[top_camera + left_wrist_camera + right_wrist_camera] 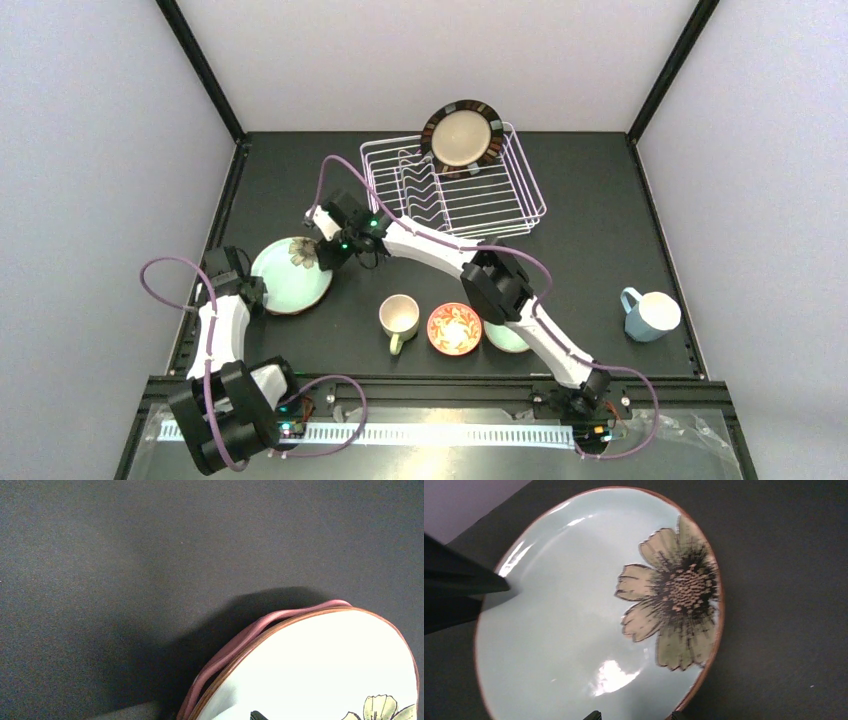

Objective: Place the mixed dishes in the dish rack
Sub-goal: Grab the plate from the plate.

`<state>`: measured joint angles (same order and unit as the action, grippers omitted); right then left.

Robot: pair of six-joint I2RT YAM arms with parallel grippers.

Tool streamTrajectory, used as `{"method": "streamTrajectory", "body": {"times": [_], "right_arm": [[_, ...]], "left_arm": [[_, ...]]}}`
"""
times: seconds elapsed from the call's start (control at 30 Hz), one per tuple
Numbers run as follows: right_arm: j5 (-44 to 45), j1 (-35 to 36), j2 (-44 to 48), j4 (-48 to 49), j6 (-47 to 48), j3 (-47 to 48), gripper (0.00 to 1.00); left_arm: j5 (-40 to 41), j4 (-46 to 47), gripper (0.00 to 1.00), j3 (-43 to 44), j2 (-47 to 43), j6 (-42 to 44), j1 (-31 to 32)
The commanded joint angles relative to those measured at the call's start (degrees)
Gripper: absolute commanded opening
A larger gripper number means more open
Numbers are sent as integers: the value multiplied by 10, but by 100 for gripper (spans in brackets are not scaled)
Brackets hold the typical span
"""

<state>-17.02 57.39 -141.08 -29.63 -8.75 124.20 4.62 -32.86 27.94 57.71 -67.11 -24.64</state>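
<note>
The teal flower plate (290, 275) lies at the left on the pink dotted scalloped plate, of which only the rim (250, 635) shows. My left gripper (256, 290) is open at the teal plate's left edge, one fingertip (257, 715) over the plate. My right gripper (635, 716) is open at its far right edge by the flower (674, 590), its jaws wide apart and low over the rim. The cream plate with dark striped rim (461, 133) stands in the dish rack (520, 190). The cream mug (399, 318), red-orange bowl (454, 329) and blue mug (650, 314) sit on the table. The mint bowl (505, 338) is half hidden under my right arm.
My right arm (440, 250) stretches across the table from its base at the near right, passing just in front of the rack. Black frame posts (205, 70) and grey walls close in the table on the left, right and back.
</note>
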Motion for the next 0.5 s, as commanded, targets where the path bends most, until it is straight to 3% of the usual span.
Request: {"method": "streamTrajectory", "body": {"times": [0.0,0.47], "right_arm": [[-17,-24,-33,-3,-12,43,82],[-71,-43,-73,-8,-24,87,86]], "left_arm": [[-15,10,84,-1,-3,-4,4],[-14,26,84,-10,8,-5,5]]}}
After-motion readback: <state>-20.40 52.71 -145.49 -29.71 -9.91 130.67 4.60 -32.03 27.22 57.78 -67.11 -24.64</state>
